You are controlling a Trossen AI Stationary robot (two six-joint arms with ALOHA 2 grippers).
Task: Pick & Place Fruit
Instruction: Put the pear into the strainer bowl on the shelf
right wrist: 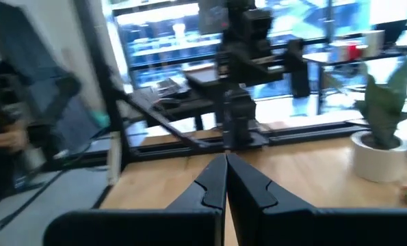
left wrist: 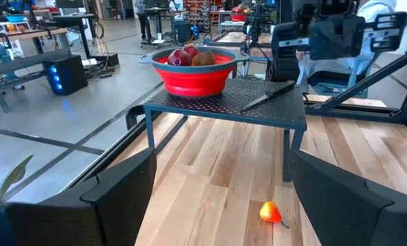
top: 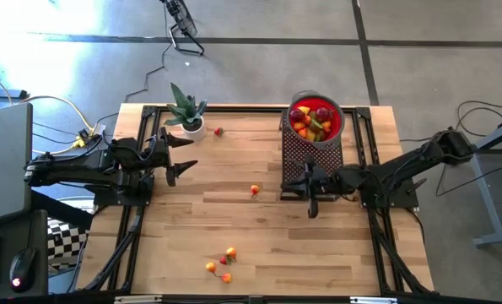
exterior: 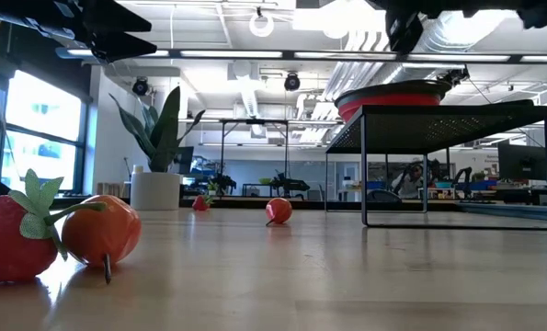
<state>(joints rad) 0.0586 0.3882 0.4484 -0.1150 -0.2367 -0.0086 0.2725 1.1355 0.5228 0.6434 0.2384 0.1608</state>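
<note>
Small toy fruits lie loose on the wooden table: one [top: 255,190] mid-table, also in the left wrist view [left wrist: 271,212], one [top: 219,131] by the plant, and a cluster [top: 221,263] near the front edge, close up in the low view [exterior: 103,230]. Several more fill the red bowl [top: 338,120], which stands on a black perforated stand [top: 311,156]. My left gripper [top: 181,158] hangs open at the left, pointing level toward the stand, nothing between its fingers [left wrist: 121,191]. My right gripper [top: 299,187] is shut and empty over the stand's near end, seen also in its wrist view [right wrist: 225,167].
A potted spiky plant [top: 186,114] stands at the far left of the table, next to my left gripper. A knife [left wrist: 268,96] lies on the stand beside the bowl. Bare wood lies between the two arms around the mid-table fruit.
</note>
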